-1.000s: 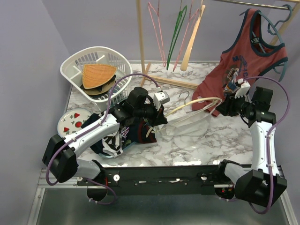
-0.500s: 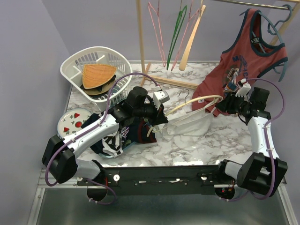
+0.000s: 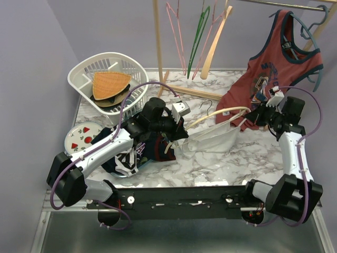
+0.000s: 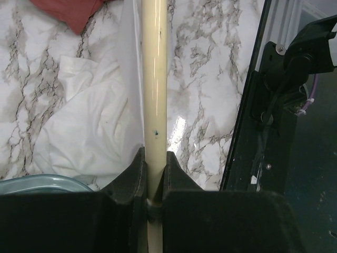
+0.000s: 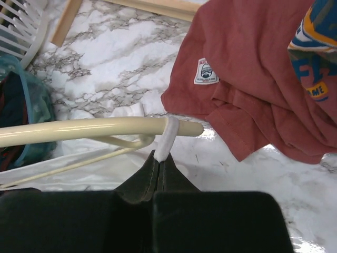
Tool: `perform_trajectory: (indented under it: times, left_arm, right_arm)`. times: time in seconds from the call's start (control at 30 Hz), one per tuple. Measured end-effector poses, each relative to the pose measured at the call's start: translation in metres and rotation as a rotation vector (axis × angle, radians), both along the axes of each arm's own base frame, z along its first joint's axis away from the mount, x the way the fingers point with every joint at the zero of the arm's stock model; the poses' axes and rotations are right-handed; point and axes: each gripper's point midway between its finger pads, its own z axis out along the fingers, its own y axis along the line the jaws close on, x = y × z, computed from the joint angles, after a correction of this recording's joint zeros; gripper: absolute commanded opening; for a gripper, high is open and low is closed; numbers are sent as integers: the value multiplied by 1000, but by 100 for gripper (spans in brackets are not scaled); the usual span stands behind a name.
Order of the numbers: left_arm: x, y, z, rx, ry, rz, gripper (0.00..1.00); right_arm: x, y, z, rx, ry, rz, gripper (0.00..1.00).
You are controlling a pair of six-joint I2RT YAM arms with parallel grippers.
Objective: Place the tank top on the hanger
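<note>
Tank top (image 3: 213,141) cloth, plain white and thin, lay crumpled on the marble table (image 3: 221,168) between the two sets of fingers. A red top (image 3: 276,74) with dark trim hung from a rail, and its hem was bunched on the table just past the tips of the right gripper (image 3: 259,114). In the right wrist view this red cloth (image 5: 253,68) filled the space above and to the right of the fingertips. A white basket (image 3: 108,71) stood well behind the left gripper (image 3: 172,145).

The hanger (image 3: 224,112), thick, curved and cream-coloured, reached from the left fingers across to the right ones, passing over the white cloth. Its metal hook stuck out on the side away from the arms' bases.

The left gripper was clamped on one arm of the hanger. In the left wrist view the cream bar (image 4: 155,79) ran straight out from between the fingers (image 4: 131,174), which pressed it on both sides. The tank top (image 4: 89,126) lay to the left of the bar.

The right gripper (image 5: 158,158) was pinched together on a narrow white strap (image 5: 166,136) of the tank top. The strap rose from the fingertips and looped over the hanger (image 5: 105,128) just short of its rounded end, directly ahead of the tips.
</note>
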Motion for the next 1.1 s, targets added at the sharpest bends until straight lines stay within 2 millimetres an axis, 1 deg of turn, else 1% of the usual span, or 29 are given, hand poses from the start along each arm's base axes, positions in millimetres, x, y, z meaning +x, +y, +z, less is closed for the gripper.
perform_trajectory:
  times: [0.03, 0.07, 0.13, 0.17, 0.2, 0.27, 0.3, 0.37, 0.43, 0.5, 0.53, 0.6, 0.7, 0.73, 0.8, 0.83, 0.93, 0.97, 1.0, 1.1]
  left_arm:
    - [0, 1, -1, 6, -1, 3, 0]
    - [0, 2, -3, 12, 0, 4, 0]
    - [0, 2, -5, 22, 5, 2, 0]
    - [0, 3, -6, 26, 7, 1, 0]
    - [0, 3, -9, 34, 12, -1, 0]
    - [0, 2, -12, 41, 14, -4, 0]
    - [0, 2, -13, 44, 16, -8, 0]
    - [-1, 2, -16, 49, 24, -14, 0]
    - [-2, 1, -16, 48, 28, -22, 0]
    - [-3, 1, -16, 45, 29, -29, 0]
    - [-4, 1, -16, 44, 30, -32, 0]
    - [-4, 0, -16, 42, 31, -37, 0]
    - [-6, 0, -15, 39, 30, -46, 0]
    - [-6, 0, -15, 38, 30, -48, 0]
    - [-6, 0, -14, 37, 25, -54, 0]
    - [-7, 0, -14, 35, 20, -60, 0]
    - [-9, 0, -11, 30, 7, -76, 0]
    - [-9, 0, -11, 30, -2, -81, 0]
    - [-10, 1, -10, 30, -10, -88, 0]
    - [-14, 3, -7, 34, -34, -116, 0]
  right_arm:
    - [-2, 0, 5, -13, -12, 4, 1]
    - [-4, 0, 14, -35, -39, 10, 0]
    - [-9, 0, 35, -88, -106, 25, 1]
    - [-10, 0, 42, -101, -128, 27, 1]
    - [-12, 0, 57, -132, -172, 37, 1]
    - [-14, 1, 74, -168, -221, 49, 1]
    - [-15, 2, 85, -184, -249, 65, 0]
    - [-16, 6, 101, -203, -291, 110, 1]
    - [-19, 15, 111, -202, -313, 178, 1]
    - [-23, 22, 113, -199, -320, 240, 1]
    - [-27, 28, 110, -192, -313, 284, 7]
    - [-35, 36, 100, -188, -287, 338, 10]
    - [-46, 41, 84, -198, -251, 387, 24]
    - [-49, 42, 82, -205, -248, 397, 39]
    - [-56, 41, 76, -236, -231, 408, 53]
    - [-60, 39, 75, -263, -228, 403, 66]
    - [-68, 32, 78, -347, -245, 387, 82]
    - [-70, 31, 82, -375, -258, 384, 84]
    - [-71, 30, 85, -394, -268, 383, 86]
    - [-74, 26, 103, -476, -316, 403, 87]
